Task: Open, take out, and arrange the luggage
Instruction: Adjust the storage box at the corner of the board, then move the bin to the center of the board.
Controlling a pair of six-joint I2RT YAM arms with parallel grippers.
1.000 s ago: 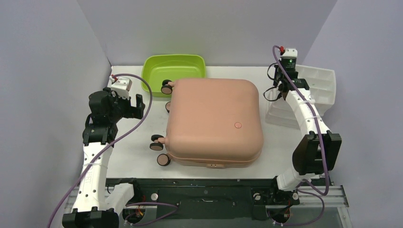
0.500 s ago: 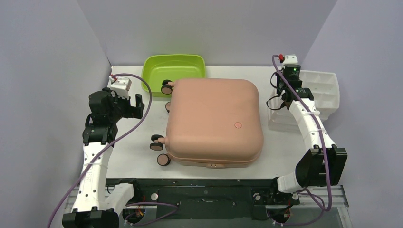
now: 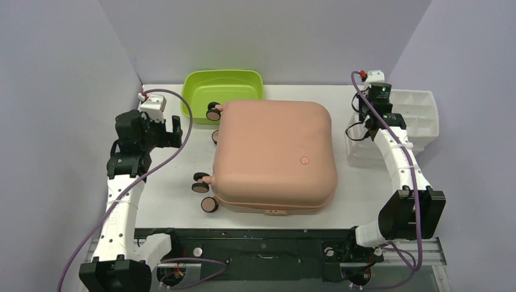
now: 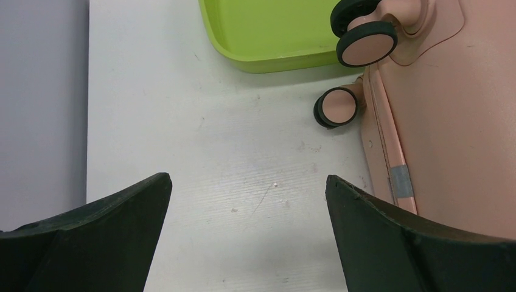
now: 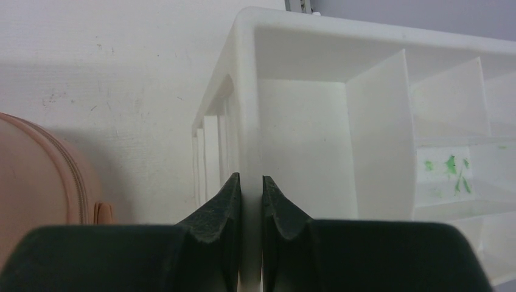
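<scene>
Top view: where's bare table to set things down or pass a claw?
Widest bare table: left of the luggage, below the open left claw. A far strip between green tub and white organizer. Crowded right, where the right claw pinches the organizer's wall.

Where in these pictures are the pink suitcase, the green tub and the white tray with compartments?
pink suitcase (image 3: 274, 152), overhead view, middle of its top shell.
green tub (image 3: 223, 87), overhead view, bare floor inside.
white tray (image 5: 301, 134), right wrist view, inner wall of a compartment.

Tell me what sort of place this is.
Probably a robot lab cell: plain lilac walls box in a white table, two cabled arms bolted at its near edge, a salmon-pink hard-shell suitcase lying on it.
</scene>
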